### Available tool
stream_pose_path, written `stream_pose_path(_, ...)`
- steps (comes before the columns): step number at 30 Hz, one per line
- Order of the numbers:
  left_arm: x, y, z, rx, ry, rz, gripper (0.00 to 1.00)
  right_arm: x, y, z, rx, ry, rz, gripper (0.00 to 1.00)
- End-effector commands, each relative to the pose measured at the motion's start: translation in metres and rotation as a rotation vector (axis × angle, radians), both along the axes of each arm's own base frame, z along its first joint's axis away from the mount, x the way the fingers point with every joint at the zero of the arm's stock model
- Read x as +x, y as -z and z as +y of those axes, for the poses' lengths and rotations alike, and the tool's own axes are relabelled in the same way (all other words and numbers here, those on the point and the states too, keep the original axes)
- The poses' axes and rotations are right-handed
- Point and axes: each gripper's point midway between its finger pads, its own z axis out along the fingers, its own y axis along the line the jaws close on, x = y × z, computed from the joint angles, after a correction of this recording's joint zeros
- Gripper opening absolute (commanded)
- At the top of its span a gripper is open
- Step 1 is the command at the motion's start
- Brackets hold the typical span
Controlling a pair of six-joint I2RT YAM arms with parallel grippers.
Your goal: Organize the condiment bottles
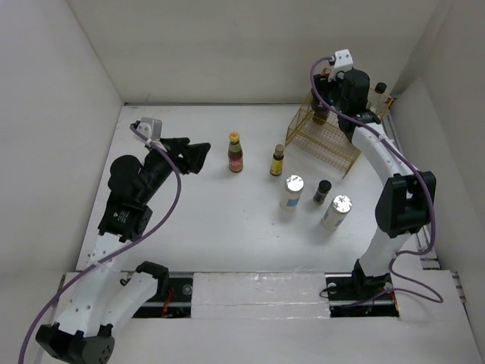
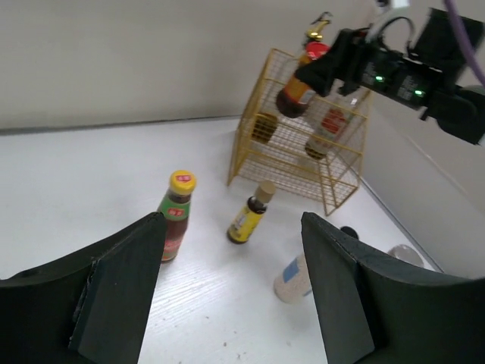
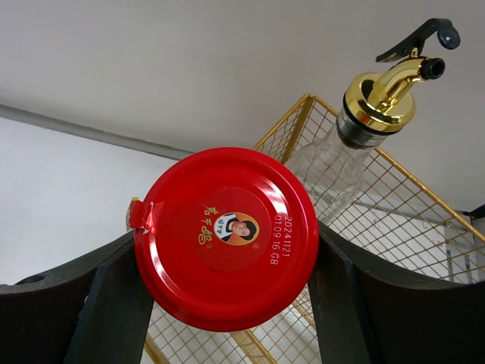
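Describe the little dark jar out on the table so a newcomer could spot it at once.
Start at the gold wire basket at the table's far right. Nearer the arms stand two white bottles with silver caps, and the little dark jar sits between them. It is the shortest of the three and the only one with a black cap.

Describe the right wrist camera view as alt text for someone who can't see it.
A red-lidded jar, lid facing the camera, is clamped between the right gripper's dark fingers. Behind it, a clear glass bottle with a gold pour spout stands in a gold wire basket.
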Motion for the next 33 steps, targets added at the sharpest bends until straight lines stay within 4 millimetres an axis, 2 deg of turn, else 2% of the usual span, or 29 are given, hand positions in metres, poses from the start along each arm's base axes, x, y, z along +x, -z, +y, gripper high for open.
stream_pose_path(1,0.016,-0.007,0.024,-0.022,-0.165,0.025,0.68,0.011,-0.093,-0.011,0.03,0.028,-0.286,0.32)
stream_pose_path(4,0.019,-0.005,0.025,-0.019,-0.177,0.034,0.68,0.014,-0.087,-0.011,0.029,0.028,-0.276,0.32)
stream_pose_path(6,0.019,-0.005,0.025,-0.019,-0.177,0.034,0.68,0.021,-0.071,-0.01,0.033,0.028,-0.247,0.32)
stream_pose_path(9,0.017,-0.007,0.025,-0.023,-0.176,0.025,0.68,0.024,-0.063,-0.01,0.047,0.014,-0.234,0.32)
stream_pose_path(10,0.017,-0.007,0.025,-0.023,-0.176,0.025,0.67,0.027,-0.05,-0.012,0.068,0.015,-0.205,0.32)
stream_pose_path(12,0.017,-0.007,0.025,-0.023,-0.176,0.025,0.67,0.027,-0.049,-0.014,0.092,0.01,-0.216,0.33)
stream_pose_path(13,0.016,-0.007,0.024,-0.022,-0.167,0.025,0.67,0.03,-0.038,-0.013,0.119,0.011,-0.196,0.34)
stream_pose_path(14,0.016,-0.007,0.024,-0.022,-0.167,0.025,0.67,0.029,-0.041,-0.01,0.136,-0.002,-0.204,0.34)
stream_pose_path(16,0.014,-0.01,0.025,-0.025,-0.167,0.017,0.66,0.031,-0.022,-0.014,0.158,0.01,-0.173,0.36)
stream_pose_path(22,0.012,-0.013,0.025,-0.029,-0.167,0.008,0.64,0.038,0.008,-0.008,0.235,0.009,-0.115,0.37)
stream_pose_path(24,0.012,-0.013,0.025,-0.029,-0.167,0.008,0.63,0.039,0.02,-0.007,0.26,0.014,-0.087,0.41)
stream_pose_path(26,0.012,-0.013,0.025,-0.029,-0.167,0.008,0.63,0.039,0.02,-0.008,0.269,0.026,-0.086,0.43)
stream_pose_path(27,0.011,-0.012,0.024,-0.028,-0.156,0.008,0.63,0.041,0.032,-0.008,0.267,0.029,-0.065,0.45)
stream_pose_path(28,0.011,-0.012,0.024,-0.028,-0.156,0.008,0.63,0.041,0.032,-0.008,0.267,0.029,-0.065,0.47)
stream_pose_path(30,0.009,-0.015,0.026,-0.033,-0.167,0.0,0.63,0.044,0.047,-0.007,0.271,0.035,-0.024,0.48)
stream_pose_path(31,0.009,-0.015,0.026,-0.033,-0.167,0.0,0.63,0.044,0.046,-0.007,0.271,0.035,-0.02,0.5)
stream_pose_path(32,0.009,-0.015,0.026,-0.033,-0.167,0.0,0.63,0.045,0.058,-0.007,0.267,0.039,0.007,0.51)
stream_pose_path(33,0.009,-0.015,0.026,-0.033,-0.167,0.0,0.63,0.047,0.052,-0.007,0.269,0.038,-0.003,0.53)
